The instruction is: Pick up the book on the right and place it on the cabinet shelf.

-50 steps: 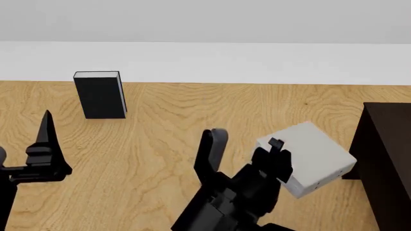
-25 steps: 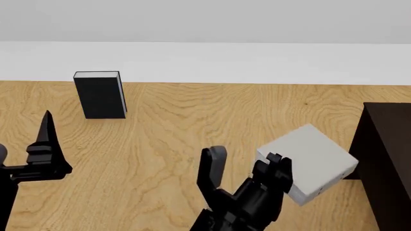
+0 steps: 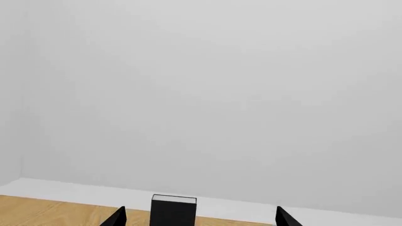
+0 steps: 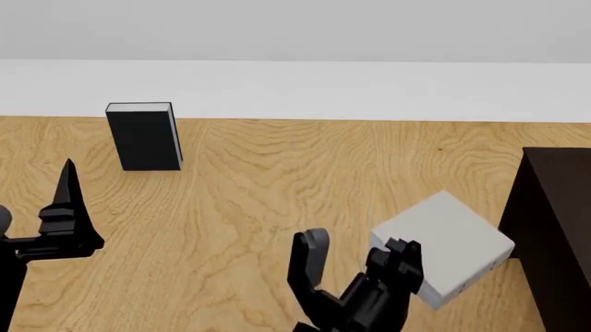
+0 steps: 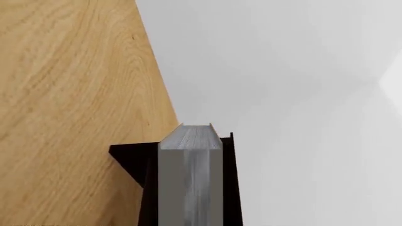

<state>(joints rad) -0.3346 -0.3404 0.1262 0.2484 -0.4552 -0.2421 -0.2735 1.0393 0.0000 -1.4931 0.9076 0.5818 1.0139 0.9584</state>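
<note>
The book (image 4: 448, 242), a plain light grey slab, hangs tilted above the wooden surface, just left of the cabinet shelf (image 4: 558, 228). My right gripper (image 4: 369, 266) is shut on it from the near side. In the right wrist view the book (image 5: 190, 179) runs straight out between the gripper's (image 5: 190, 222) dark fingers (image 5: 150, 197), with the dark cabinet shelf (image 5: 129, 157) behind it. My left gripper (image 4: 66, 207) hovers open at the left edge. In the left wrist view that gripper (image 3: 197, 220) holds nothing.
A black book (image 4: 143, 136) with a white page edge stands upright at the back left, and the left wrist view shows it (image 3: 173, 212) straight ahead. The wooden surface (image 4: 277, 173) ends at a white wall behind.
My right gripper has sunk lower and nearer in the head view, carrying the grey book slightly down. The left arm has not moved.
</note>
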